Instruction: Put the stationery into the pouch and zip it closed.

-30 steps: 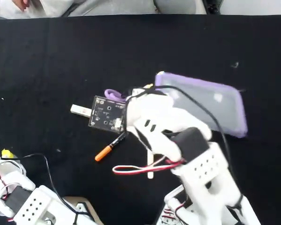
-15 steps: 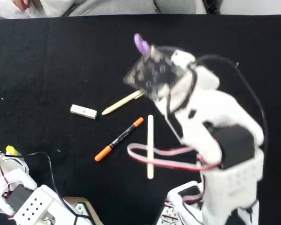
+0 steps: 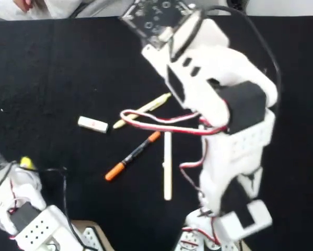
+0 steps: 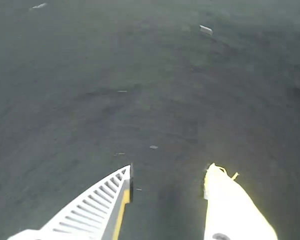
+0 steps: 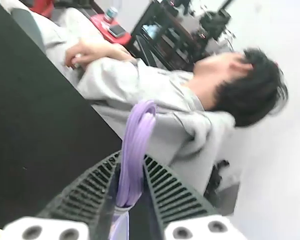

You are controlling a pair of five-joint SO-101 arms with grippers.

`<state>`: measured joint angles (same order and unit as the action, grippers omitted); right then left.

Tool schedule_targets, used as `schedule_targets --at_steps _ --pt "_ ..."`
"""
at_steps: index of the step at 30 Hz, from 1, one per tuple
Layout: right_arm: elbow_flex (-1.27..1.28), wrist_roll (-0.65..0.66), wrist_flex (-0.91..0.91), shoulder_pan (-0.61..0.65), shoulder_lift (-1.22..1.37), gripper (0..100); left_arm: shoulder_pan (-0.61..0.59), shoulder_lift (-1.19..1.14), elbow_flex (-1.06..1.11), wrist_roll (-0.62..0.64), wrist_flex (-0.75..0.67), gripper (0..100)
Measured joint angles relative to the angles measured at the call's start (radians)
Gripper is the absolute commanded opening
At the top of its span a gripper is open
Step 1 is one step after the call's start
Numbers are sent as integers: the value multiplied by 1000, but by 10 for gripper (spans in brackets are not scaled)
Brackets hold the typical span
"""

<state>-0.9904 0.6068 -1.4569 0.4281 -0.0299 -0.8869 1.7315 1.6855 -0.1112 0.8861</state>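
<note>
Purple marks the container: the purple pouch (image 5: 138, 125), seen edge-on as a thin soft strip, is clamped between the ribbed black fingers (image 5: 165, 185) of your right tool (image 5: 132, 159) and held clear of the black cloth surface (image 3: 51, 68). In the high view your right arm (image 3: 219, 78) stands tall over the right half of that surface, with its wrist circuit board (image 3: 156, 18) at the far edge.

Your left tool (image 4: 167, 172) points down at bare black cloth. Its two white fingers stand apart and grip nothing. Your left arm (image 3: 20, 209) sits at the near left corner.

Four pieces of stationery lie loose on the surface, outside the pouch:
- The pale yellow pen (image 3: 143, 111) lies slanted, partly under the red-and-white cable (image 3: 161, 125).
- The black marker with orange ends (image 3: 132, 156) lies slanted, near the pen.
- The cream stick (image 3: 167, 167) has its far end just beside the marker's tip.
- The small white eraser (image 3: 92, 124) lies near the pen's nearer end.
</note>
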Motion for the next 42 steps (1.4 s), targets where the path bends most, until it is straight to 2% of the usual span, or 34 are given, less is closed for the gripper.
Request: schedule_targets --at_steps 4,9,11,15,23,28,30,33,37,42 --pt "-164 0 -25 54 100 11 117 0 0 -86 3 243" --pt "-229 0 -25 66 157 11 233 0 -14 -95 3 242" --pt "-230 0 -25 68 158 11 292 0 -46 -49 5 242" --pt "-241 0 -25 68 158 11 462 0 -170 126 5 243" --pt "-241 0 -28 68 158 11 945 2 -388 440 3 243" --pt "-241 0 -28 68 158 11 1208 -8 -404 496 -117 273" --pt "-241 0 -28 68 158 11 1255 -3 -381 497 -198 289" --pt "-241 -17 -28 68 158 11 1312 -8 -353 500 -313 258" --pt "-241 -48 -28 74 158 11 1381 -17 -353 528 -394 254" --pt "-241 -54 -28 121 158 11 1396 -212 -368 542 -535 249"
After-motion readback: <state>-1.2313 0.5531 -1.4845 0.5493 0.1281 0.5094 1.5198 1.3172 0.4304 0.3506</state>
